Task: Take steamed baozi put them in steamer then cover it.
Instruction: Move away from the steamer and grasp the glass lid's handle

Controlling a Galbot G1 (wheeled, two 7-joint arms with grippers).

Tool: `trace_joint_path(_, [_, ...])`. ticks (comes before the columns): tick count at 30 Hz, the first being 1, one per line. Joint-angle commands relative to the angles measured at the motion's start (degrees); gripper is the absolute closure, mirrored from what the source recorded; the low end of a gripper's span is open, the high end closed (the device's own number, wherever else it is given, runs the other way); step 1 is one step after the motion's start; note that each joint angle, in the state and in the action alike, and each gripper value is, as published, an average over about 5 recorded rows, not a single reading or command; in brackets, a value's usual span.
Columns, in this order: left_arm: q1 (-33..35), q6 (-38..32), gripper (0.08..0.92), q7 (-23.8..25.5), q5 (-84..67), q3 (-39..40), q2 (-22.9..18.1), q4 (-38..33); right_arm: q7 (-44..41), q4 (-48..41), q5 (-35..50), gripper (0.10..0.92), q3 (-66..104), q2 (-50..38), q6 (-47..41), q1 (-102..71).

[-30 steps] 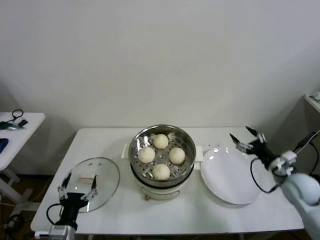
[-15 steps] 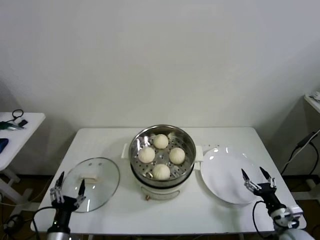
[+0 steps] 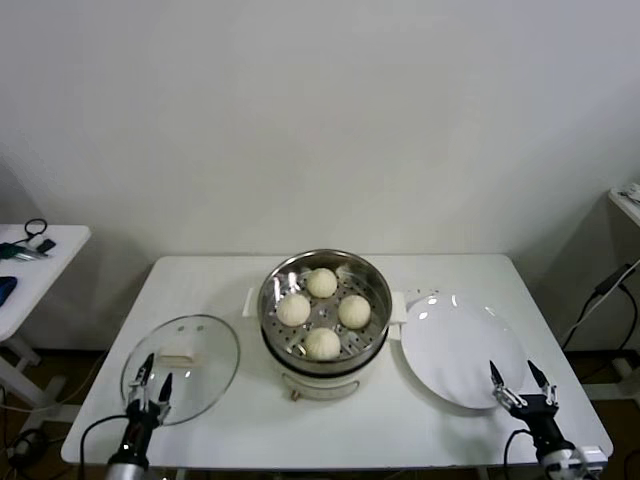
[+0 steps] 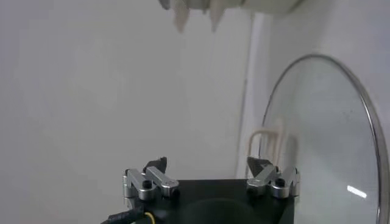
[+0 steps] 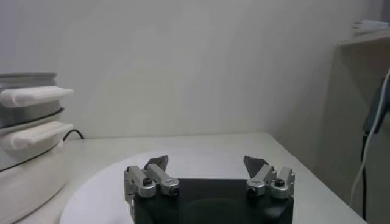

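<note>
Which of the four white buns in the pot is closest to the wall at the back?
The bun at the far side of the steamer; the other three sit nearer the robot.

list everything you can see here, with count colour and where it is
steamed baozi: four, cream-white, on the perforated tray inside the steamer
steamer: one, shiny steel on a white base, middle of the table
cover: one, clear glass with metal rim and cream handle, flat on the table on the steamer's left
plate: one, white, empty, on the table on the steamer's right
table: one, white, carrying all of the above
side table: one, white, far left, with small dark items and a cable on it
left pincer: one, black and metal, open, at the cover's near edge
right pincer: one, black and metal, open, at the plate's near edge
</note>
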Motion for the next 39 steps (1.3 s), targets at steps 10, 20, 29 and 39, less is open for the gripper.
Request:
trace_joint_path(10, [-11.78,2.79,0.177,0.65,7.97,1.48,0.99,10.11,0.36,2.09,-0.64,0.203,1.73,2.43,1.16,-3.14])
trace_joint_path(20, [-14.38,3.46,0.276,2.22,9.40,1.74,1.00,12.67,0.44,2.27,-0.67,0.203,1.99,3.01,1.54,-3.41])
trace_joint_path(29, [-13.69,3.44,0.536,2.72,9.90,1.84,-0.01,12.47,0.60,2.37,-1.12,0.203,1.77,3.37,1.23,-2.72])
trace_joint_path(39, [-11.96,3.64,0.820,3.41,8.40,1.57,0.54,8.96,1.81,3.12,-2.94,0.203,1.87,3.78,-0.57,-2.33])
